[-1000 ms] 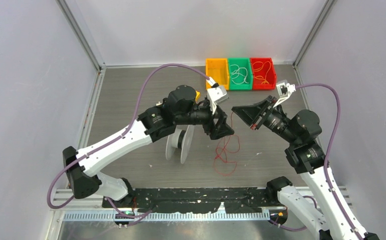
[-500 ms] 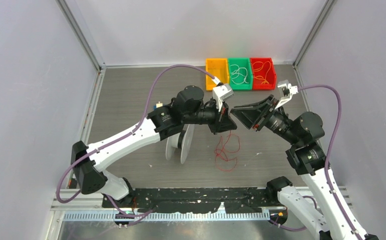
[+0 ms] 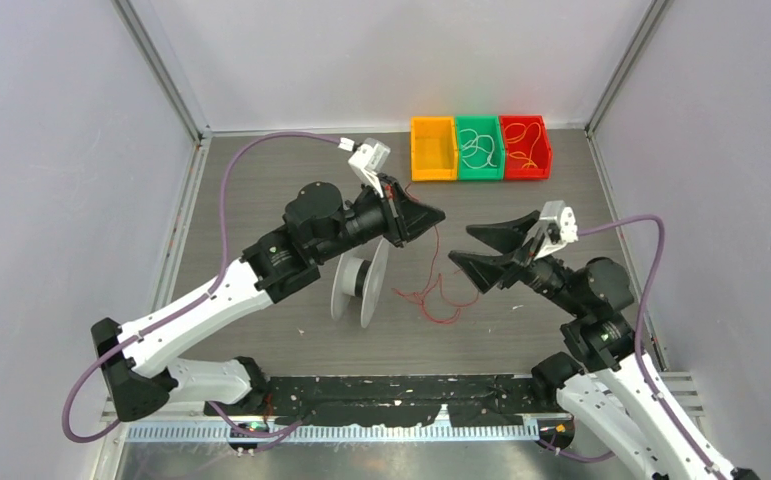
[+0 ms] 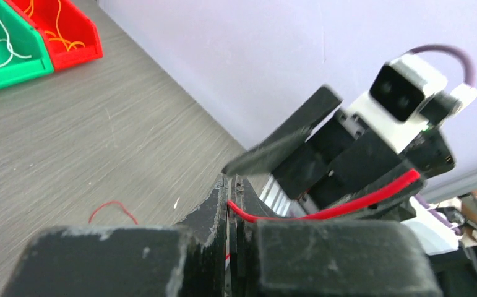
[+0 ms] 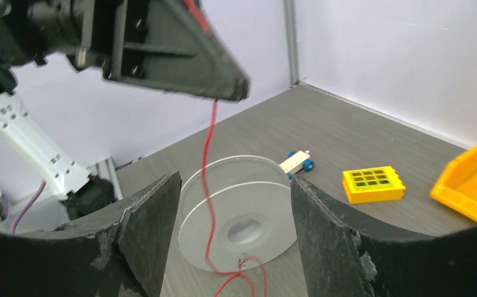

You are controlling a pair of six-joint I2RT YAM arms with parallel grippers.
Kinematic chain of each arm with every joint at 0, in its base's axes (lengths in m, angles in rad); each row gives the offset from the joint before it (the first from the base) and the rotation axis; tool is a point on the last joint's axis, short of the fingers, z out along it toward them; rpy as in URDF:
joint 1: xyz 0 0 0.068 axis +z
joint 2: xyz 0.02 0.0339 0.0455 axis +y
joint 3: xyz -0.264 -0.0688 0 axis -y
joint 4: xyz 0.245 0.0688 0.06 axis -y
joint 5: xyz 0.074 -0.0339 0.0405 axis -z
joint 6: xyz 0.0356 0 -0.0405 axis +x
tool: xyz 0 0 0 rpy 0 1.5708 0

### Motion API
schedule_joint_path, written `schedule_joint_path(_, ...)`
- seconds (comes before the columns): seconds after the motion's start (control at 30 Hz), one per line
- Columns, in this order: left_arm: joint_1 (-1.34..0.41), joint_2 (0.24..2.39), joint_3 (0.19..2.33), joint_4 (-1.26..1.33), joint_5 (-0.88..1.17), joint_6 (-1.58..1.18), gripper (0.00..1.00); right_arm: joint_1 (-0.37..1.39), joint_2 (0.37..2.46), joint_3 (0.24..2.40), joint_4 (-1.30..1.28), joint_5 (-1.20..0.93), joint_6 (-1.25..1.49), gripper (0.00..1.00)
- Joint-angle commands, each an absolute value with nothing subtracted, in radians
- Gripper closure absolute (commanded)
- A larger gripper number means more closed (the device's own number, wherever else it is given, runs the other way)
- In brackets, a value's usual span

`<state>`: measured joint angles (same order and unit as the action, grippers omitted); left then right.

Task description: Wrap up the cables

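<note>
The cable is a thin red wire (image 3: 435, 262). It hangs from my left gripper (image 3: 439, 213) down to loose loops (image 3: 441, 303) on the table right of the clear spool (image 3: 361, 285). The left wrist view shows the left gripper (image 4: 231, 193) shut on the cable (image 4: 322, 211), which comes out sideways between the closed jaws. My right gripper (image 3: 460, 246) is to the right and a little lower, open and holding nothing. In the right wrist view its fingers (image 5: 152, 213) frame the spool (image 5: 242, 216) and the hanging cable (image 5: 207, 185), without touching the cable.
Yellow (image 3: 433, 147), green (image 3: 479, 147) and red (image 3: 525, 146) bins with thin wires stand at the back. A yellow block (image 5: 373, 184) and a small white piece with blue wheels (image 5: 297, 163) lie behind the spool. Side walls close in the table.
My left gripper shut on the cable and carried it up and back to the left. My right gripper opened, let the cable go and dropped lower towards the front.
</note>
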<state>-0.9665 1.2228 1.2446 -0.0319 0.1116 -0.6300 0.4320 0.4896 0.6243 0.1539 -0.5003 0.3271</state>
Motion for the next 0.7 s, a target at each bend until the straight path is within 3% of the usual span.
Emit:
schedule_joint_path(0.0,-0.965,1.196,1.242,0.077,0.043,-0.711,1.0,0.557,0.55,0.644,0.217,-0.419,0.18,0.3)
schedule_joint_path(0.17,-0.965,1.185,1.215,0.106,0.044,-0.713,1.0,0.688,0.638,0.654,0.256,-0.283,0.155,0.36)
schedule_joint_path(0.4,-0.964,1.152,1.147,0.16,0.041,-0.702,1.0,0.728,0.741,0.662,0.394,-0.164,0.213,0.45)
schedule_joint_path(0.43,-0.965,1.15,1.138,0.172,0.042,-0.7,1.0,0.731,0.753,0.664,0.403,-0.148,0.22,0.52)
schedule_joint_path(0.47,-0.964,1.146,1.13,0.183,0.046,-0.697,1.0,0.732,0.757,0.666,0.416,-0.14,0.219,0.68)
schedule_joint_path(0.53,-0.965,1.132,1.124,0.163,0.065,-0.678,1.0,0.732,0.755,0.667,0.408,-0.111,0.199,0.9)
schedule_joint_path(0.67,-0.963,1.058,1.136,-0.077,0.097,-0.523,0.69,0.731,0.705,0.688,0.277,-0.095,0.066,0.95)
